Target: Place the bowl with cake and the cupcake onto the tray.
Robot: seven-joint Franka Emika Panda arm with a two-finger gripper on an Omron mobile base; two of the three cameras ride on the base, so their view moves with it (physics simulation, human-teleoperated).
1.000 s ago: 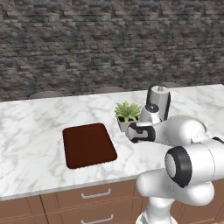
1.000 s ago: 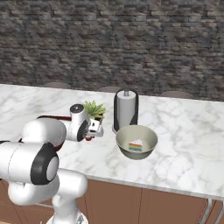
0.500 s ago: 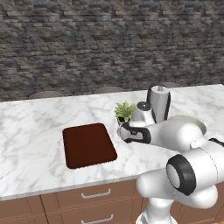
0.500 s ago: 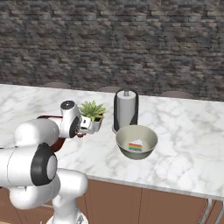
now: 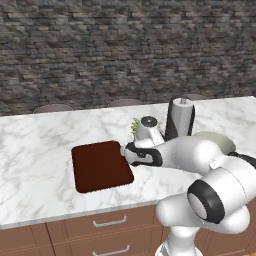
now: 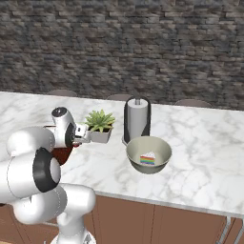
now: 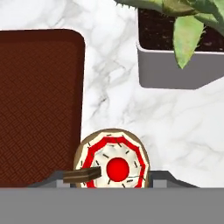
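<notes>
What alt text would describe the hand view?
A tiny cupcake with red and white top is held between the gripper's fingers above white marble counter just beside the dark reddish-brown tray's edge. A square grey plant pot stands beyond it.

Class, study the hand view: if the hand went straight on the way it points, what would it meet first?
Most likely the marble counter or the tray's edge, beyond the cupcake held between the hand's tips; depth is unclear.

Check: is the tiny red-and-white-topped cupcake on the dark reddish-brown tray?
No. The cupcake is held above the marble beside the tray, at its edge.
</notes>
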